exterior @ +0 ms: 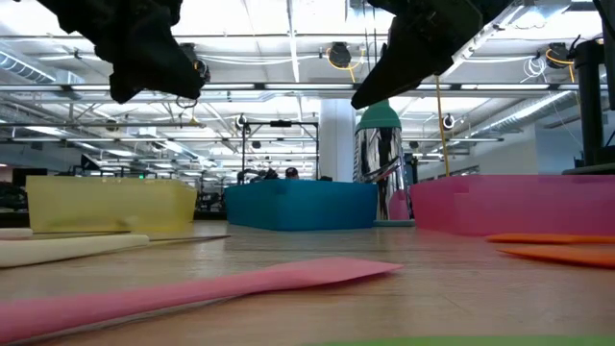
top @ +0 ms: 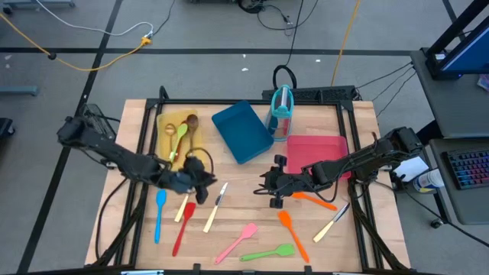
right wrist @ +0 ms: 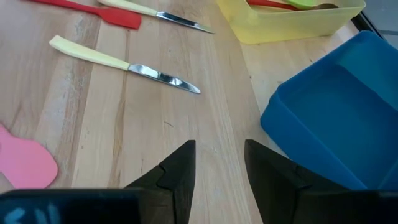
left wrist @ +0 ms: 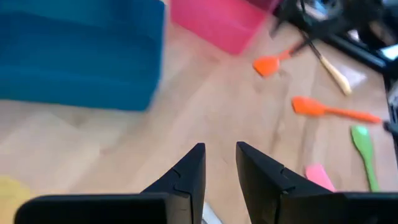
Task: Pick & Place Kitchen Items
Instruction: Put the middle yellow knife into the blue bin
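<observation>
Cream-handled knife [right wrist: 121, 64] lies loose near blue tray [top: 241, 130]; both pincers, left [left wrist: 220, 163] and right [right wrist: 219, 165], gape empty above the desk, so descend square over the handle before closing.

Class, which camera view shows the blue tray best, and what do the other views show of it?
The high view: the whole blue tray shows from above, rim and empty inside. The right wrist view shows one end and its inside. The low view shows only its side wall. The left wrist view shows a blurred outer wall.
</observation>
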{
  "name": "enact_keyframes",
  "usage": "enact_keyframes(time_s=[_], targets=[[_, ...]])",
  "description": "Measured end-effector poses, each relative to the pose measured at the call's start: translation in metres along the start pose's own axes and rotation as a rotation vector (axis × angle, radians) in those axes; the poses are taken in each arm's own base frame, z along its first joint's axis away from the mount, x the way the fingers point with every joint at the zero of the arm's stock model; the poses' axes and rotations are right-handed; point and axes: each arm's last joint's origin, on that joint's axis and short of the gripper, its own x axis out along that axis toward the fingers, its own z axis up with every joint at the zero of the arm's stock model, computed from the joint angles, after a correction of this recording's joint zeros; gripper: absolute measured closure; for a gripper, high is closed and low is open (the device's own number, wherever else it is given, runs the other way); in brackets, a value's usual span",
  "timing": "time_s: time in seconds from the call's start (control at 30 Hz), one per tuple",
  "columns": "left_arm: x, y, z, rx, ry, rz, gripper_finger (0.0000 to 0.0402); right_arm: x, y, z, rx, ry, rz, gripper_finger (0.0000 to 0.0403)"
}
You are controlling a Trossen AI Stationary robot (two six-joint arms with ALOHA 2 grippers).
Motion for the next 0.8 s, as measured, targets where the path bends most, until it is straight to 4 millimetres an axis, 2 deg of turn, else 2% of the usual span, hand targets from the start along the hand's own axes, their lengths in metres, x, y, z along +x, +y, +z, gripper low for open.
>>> enact_keyframes(time_s=[0.23, 0.43, 0.6, 0.8], targets=[[0.022, -0.022, -0.036, -0.031, 0.090, -0.018, 0.0309, 0.000, 0.000, 0.000, -0.001, 0.000, 0.000, 0.0273], [0.030, -0.033, -0.061, -0.044, 0.151, -0.009, 0.0309, 0.000, 0.000, 0.000, -0.044, 0.000, 0.001, 0.0273], [0.034, -0.039, -0.072, 0.039, 0.179, -0.010, 0.0309, 0.000, 0.000, 0.000, -0.047, 0.000, 0.000, 0.0273], [0.042, -0.038, -0.082, 0.027, 0.268, -0.015, 0.0309, 0.000, 0.000, 0.000, -0.006, 0.000, -0.001, 0.0265]])
